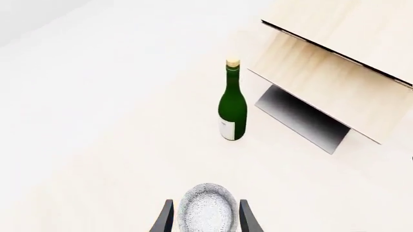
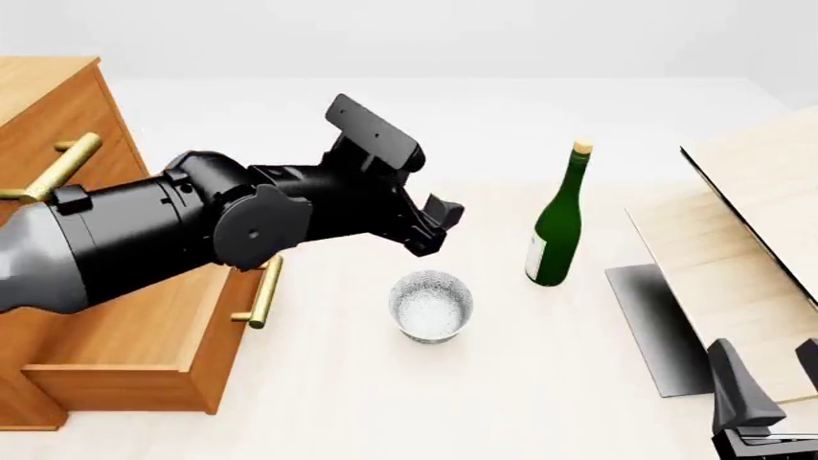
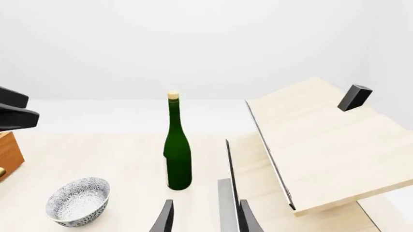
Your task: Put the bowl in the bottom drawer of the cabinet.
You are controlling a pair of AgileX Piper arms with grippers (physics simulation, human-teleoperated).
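The left arm's black fingers (image 1: 206,217) hung wide apart over the small speckled white bowl (image 2: 431,305) on the pale worktop (image 2: 511,383), ready to grab it for the open orange-brown wooden bottom drawer (image 2: 115,369).

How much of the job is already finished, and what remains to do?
Done: the bottom drawer of the cabinet is pulled out. In hand: the left gripper hangs above the bowl, its open fingers either side of the bowl in the wrist view; nothing shows a grasp. The bowl stands on the table beside the bottle. Left: grasp, lift, place it in the drawer. The right gripper is idle, open.
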